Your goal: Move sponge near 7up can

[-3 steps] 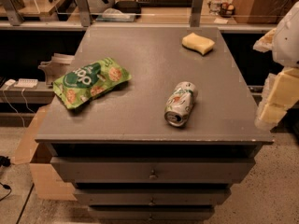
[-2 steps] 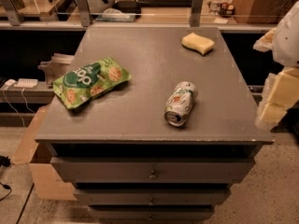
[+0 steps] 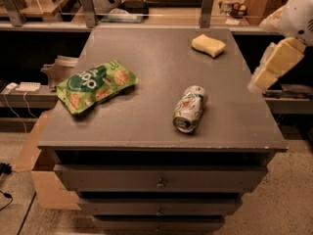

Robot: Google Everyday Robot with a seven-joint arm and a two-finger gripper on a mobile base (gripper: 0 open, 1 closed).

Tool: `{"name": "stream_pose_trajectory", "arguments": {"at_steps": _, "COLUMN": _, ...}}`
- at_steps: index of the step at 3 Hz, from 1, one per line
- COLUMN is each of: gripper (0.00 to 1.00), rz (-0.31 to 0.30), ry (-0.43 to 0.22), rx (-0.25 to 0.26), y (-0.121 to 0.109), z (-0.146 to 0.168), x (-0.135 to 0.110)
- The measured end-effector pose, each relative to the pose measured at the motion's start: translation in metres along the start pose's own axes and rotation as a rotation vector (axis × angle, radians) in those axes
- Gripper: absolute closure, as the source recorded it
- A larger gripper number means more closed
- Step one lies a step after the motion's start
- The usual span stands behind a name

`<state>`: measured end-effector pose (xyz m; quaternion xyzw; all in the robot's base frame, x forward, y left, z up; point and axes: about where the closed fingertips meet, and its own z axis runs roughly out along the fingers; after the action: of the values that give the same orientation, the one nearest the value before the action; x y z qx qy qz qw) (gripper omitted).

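The end effector (image 3: 265, 74), spread or pressed together I cannot tell, hangs beyond the worktop's (image 3: 146, 116) right edge, the sponge (image 3: 209, 45) lying near the far right corner, apart from it and from the tipped-over 7up can (image 3: 190, 108).

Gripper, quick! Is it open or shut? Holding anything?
Gripper: past the right edge of the table; open or shut cannot be told. The sponge lies untouched on the table.
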<state>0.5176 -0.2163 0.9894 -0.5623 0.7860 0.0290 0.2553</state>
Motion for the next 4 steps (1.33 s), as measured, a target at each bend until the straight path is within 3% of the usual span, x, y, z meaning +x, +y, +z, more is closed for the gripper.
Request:
{"name": "stream_pose_trajectory", "arguments": {"at_steps": 1, "gripper": 0.0, "rz": 0.104, "ry": -0.071, "rx": 0.078, "y": -0.046, "z": 0.014, "x": -0.015}}
{"name": "stream_pose_trajectory", "arguments": {"at_steps": 3, "gripper": 0.0, "rz": 0.195, "ry": -0.097, "rx": 0.125, "y": -0.064, "z": 0.031, "x": -0.013}}
{"name": "stream_pose_trajectory", "arguments": {"at_steps": 4, "gripper": 0.0, "rz": 0.306, "ry": -0.146, "rx": 0.187, "y": -0.108, "z": 0.062, "x": -0.003}}
